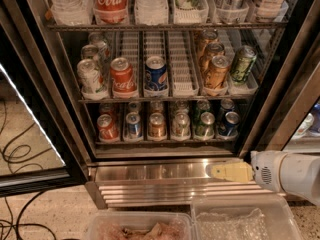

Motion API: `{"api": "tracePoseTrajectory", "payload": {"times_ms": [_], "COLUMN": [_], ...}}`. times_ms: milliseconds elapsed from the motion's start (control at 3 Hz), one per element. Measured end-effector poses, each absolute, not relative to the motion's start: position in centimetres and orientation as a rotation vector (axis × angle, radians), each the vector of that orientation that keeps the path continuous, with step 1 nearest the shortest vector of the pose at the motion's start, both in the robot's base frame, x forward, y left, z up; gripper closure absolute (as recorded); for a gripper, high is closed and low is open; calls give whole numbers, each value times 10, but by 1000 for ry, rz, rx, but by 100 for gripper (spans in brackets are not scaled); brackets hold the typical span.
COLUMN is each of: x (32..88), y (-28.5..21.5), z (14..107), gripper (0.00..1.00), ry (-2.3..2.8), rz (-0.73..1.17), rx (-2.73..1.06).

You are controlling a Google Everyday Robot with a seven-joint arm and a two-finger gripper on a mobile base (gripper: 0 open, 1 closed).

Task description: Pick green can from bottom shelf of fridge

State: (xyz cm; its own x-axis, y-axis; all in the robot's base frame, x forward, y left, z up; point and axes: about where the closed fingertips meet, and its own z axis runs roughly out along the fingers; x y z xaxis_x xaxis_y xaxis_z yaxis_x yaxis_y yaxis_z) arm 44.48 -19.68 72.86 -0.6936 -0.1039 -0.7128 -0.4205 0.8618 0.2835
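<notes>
A Coca-Cola bottle [111, 1] stands up top, while the end effector [231, 171], open or closed I cannot tell, hovers below the green can [205, 126].

The floor [50, 216] is tan with tiny speckles. Black cables [19, 156] curl over it on the left. Two clear plastic tubs sit side by side at the bottom. The left tub [140, 215] has something pinkish in it. The right tub [235, 200] has something clear and bumpy. The light is warm and yellow. The gripper [231, 172] is low on the right, by the shiny base of the fridge [150, 174].
</notes>
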Motion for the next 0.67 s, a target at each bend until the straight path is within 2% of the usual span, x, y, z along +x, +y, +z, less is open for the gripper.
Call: {"api": "tracePoseTrajectory", "payload": {"times_ms": [667], "x": [451], "y": [-196], "z": [724], "gripper": [0], "ry": [2294], "rz": [509], "rx": [-319]}}
